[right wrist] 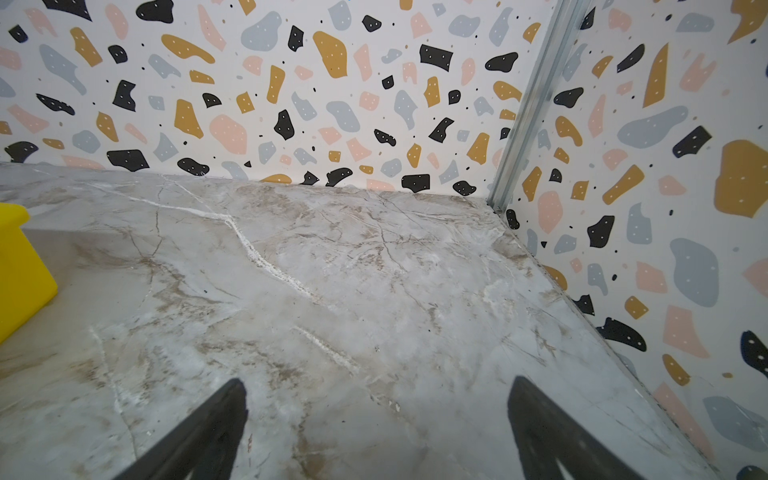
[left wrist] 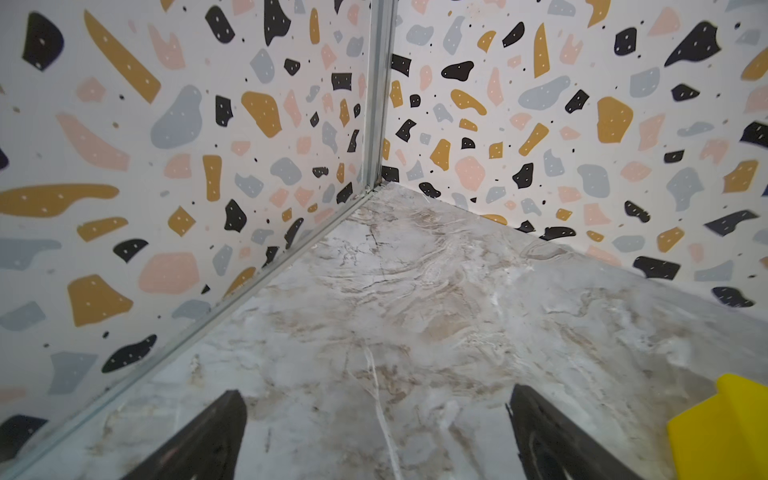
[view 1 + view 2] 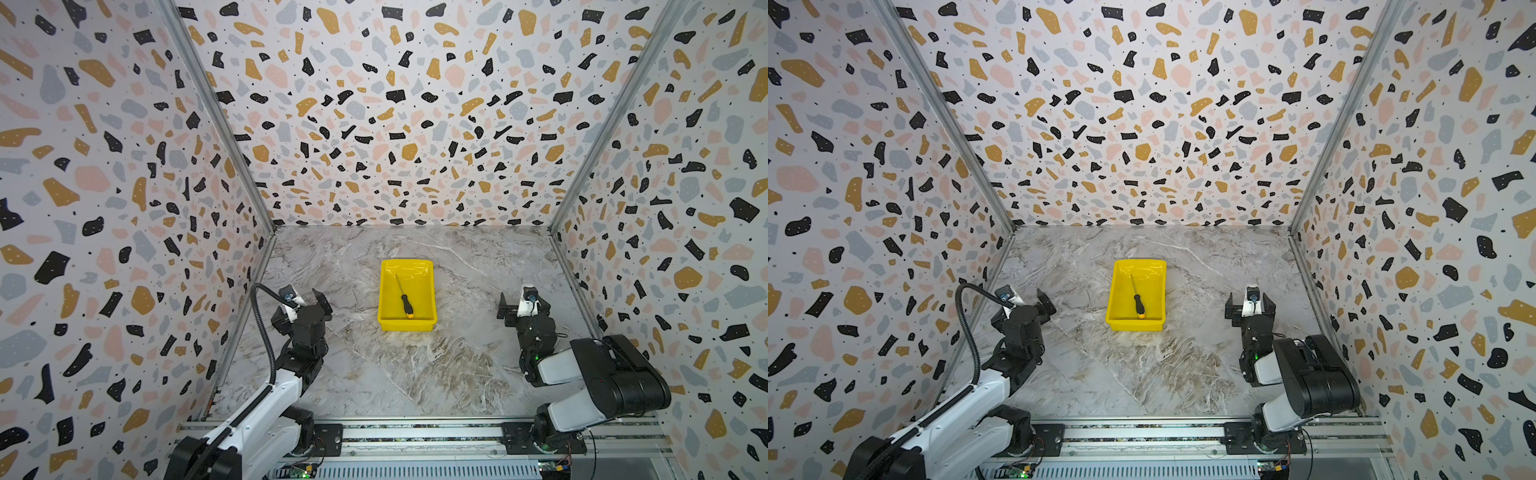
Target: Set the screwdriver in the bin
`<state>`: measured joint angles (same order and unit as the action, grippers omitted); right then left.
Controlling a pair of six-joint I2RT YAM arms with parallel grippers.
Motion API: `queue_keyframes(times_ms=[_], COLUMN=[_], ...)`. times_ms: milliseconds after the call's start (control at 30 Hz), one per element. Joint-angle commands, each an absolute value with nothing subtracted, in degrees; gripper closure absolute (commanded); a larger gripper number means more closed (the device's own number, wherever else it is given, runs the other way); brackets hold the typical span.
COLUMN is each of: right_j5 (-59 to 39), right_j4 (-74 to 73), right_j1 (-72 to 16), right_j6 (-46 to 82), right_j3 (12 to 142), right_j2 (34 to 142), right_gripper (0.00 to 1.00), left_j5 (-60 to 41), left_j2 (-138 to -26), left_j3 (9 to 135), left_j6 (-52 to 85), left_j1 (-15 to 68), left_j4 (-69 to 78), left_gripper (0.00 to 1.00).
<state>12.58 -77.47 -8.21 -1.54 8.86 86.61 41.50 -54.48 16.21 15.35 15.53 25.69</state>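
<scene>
Marbled grey tabletop, boxed in by terrazzo-patterned walls, takes up most of the scene and carries only one object besides the arms. Near its middle, in both top views, sits the yellow bin, well apart from either arm, with just a corner of it showing at the edge of each wrist view. The left gripper and the right gripper hang over bare marble on opposite sides of the bin, each with its jaws spread wide and nothing between them. The screwdriver lies flat on the bin's floor, slanted, its thin shaft towards the far wall and its orange butt just beside the near wall. Judging by that, the placing looks done; nothing seems left beyond perhaps parking the arms.
</scene>
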Motion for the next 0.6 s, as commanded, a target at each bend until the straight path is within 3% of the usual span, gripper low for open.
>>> queue_keyframes(times_ms=[0, 233, 567], right_j5=[12.21, 11.99, 11.93], right_j4=[-77.17, -77.08, -76.99], right_j1=[-8.0, -7.91, -7.98], right_j6=[-0.99, -1.07, -0.97], right_j3=[9.84, 9.84, 9.84], right_j2=[85.83, 85.82, 85.79], right_gripper=[0.01, 0.01, 0.01], left_j5=[41.26, 31.85, 29.13], left_j2=[-56.23, -57.67, -65.2], left_j3=[12.18, 4.61, 3.34], left_j6=[0.14, -0.64, 0.13], left_j1=[15.5, 15.51, 15.55], left_j4=[40.82, 55.53, 64.89], left_gripper=[0.0, 0.0, 0.0])
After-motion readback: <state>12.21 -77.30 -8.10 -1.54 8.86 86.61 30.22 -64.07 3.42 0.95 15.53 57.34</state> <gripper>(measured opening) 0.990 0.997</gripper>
